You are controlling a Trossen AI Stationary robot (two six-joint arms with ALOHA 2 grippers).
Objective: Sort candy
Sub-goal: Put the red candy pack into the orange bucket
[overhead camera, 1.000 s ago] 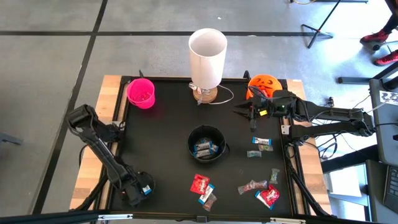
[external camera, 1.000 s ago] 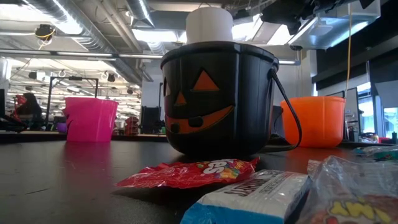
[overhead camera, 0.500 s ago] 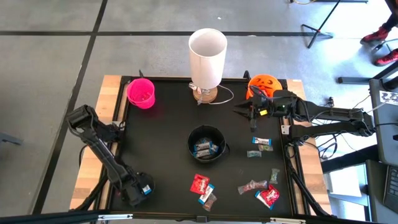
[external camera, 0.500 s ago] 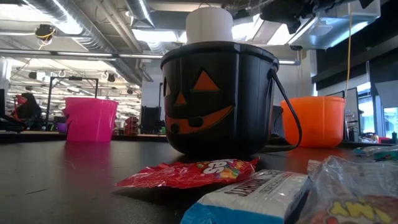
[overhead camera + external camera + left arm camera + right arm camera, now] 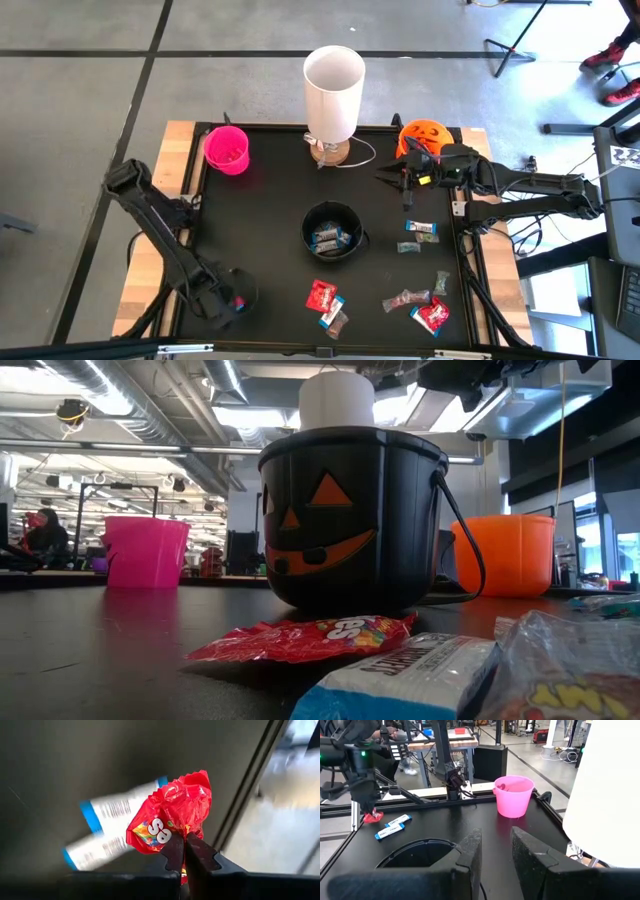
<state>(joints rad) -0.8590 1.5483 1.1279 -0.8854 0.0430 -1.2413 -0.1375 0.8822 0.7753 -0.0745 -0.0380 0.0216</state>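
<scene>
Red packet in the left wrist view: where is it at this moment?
The red packet is pinched in the shut left gripper, near the table's lower left corner in the high view, beside two blue-and-white bars lying on the black tabletop.

You can read very little here. In the left wrist view the red packet (image 5: 170, 815) pinched in the left gripper (image 5: 184, 851) shows white letters, an "s" and part of another, over coloured dots; no full word. Behind it the blue-and-white bars (image 5: 112, 827) carry dark print, too blurred to read. In the low view another red packet (image 5: 300, 638) on the table shows a white "S" and a partial letter. The white bar (image 5: 400, 675) in front of it has grey capitals that look like "HERSHEY'S", only partly legible. The wrapper (image 5: 570, 680) at the right edge shows yellow shapes, unreadable.
</scene>
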